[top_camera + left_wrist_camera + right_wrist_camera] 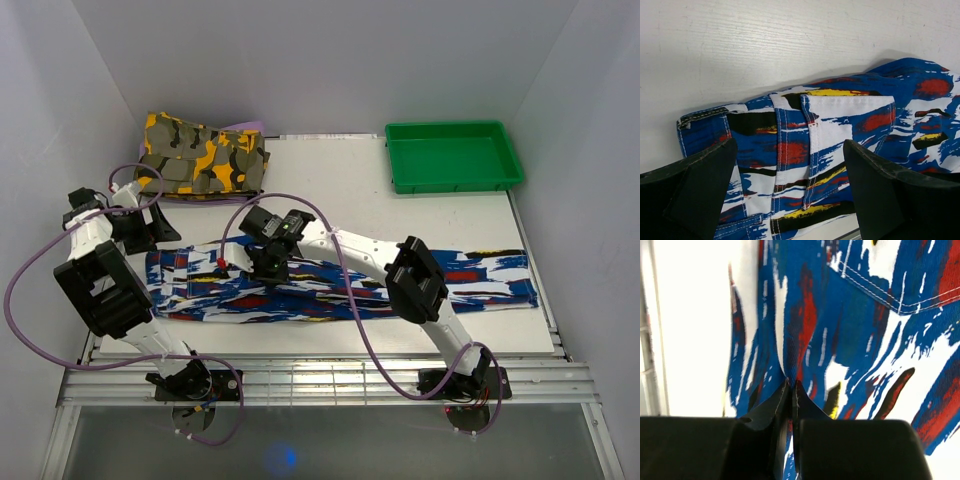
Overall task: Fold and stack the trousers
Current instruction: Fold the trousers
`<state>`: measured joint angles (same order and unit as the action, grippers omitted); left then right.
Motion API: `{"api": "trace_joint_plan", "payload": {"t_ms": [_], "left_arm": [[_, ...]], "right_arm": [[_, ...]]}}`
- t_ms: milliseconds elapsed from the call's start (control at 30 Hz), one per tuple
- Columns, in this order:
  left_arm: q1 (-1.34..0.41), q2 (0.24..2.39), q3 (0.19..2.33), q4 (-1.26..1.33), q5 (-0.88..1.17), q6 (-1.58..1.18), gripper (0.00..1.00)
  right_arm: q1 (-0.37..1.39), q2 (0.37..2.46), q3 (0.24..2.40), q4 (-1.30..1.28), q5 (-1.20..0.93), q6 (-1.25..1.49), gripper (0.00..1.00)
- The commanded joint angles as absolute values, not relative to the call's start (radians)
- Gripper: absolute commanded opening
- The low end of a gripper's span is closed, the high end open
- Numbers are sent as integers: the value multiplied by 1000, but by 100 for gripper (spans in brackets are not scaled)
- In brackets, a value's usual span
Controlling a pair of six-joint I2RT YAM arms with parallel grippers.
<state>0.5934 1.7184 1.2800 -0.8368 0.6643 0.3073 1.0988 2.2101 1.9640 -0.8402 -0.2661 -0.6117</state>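
The blue trousers (330,285) with white, red, black and yellow streaks lie flat across the table, waistband at the left, leg ends at the right. My right gripper (262,268) is shut on a pinched ridge of the trouser cloth (795,355) near the waist end. My left gripper (150,232) is open just above the waistband corner (805,140), its two fingers (695,185) on either side of a belt loop without touching the cloth.
A yellow, olive and black camouflage garment (203,156) lies folded at the back left. A green tray (453,155) stands at the back right. The table's front edge with metal rails (330,380) runs by the arm bases.
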Motion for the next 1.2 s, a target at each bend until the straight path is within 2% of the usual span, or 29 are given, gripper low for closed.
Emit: {"api": "trace_joint_plan", "payload": {"t_ms": [0,167,300,533,700,867,1033,1067,1100,1167], "left_arm": [[592,1657,1266,-831,664,322,98],[592,1644,1252,-838,647,325,98],[594,1647,1246,-839,632,314,98],[594,1681,1288,-886,592,319,98],[595,1681,1273,-931,552,348,98],[591,1724,1308,-960,612,367,83],[517,1844,1475,-1064,744,477,82],[497,1861,1503,-1068,752,476,82],[453,1876,1550,-1068,758,479,83],[407,1910,1584,-1052,759,486,86]], "right_arm": [[1106,2146,2026,-951,-366,-615,8],[1135,2117,1850,-950,-434,-629,8],[1141,2208,1727,-907,-419,-653,8],[1140,2355,1856,-891,-393,-623,8],[1138,2387,1852,-862,-354,-611,8],[1082,2459,1966,-862,-301,-574,8],[1068,2404,1964,-870,-374,-630,9],[1075,2351,1936,-862,-417,-635,13],[1092,2320,1884,-855,-438,-647,30],[1095,2216,1832,-816,-501,-655,54]]}}
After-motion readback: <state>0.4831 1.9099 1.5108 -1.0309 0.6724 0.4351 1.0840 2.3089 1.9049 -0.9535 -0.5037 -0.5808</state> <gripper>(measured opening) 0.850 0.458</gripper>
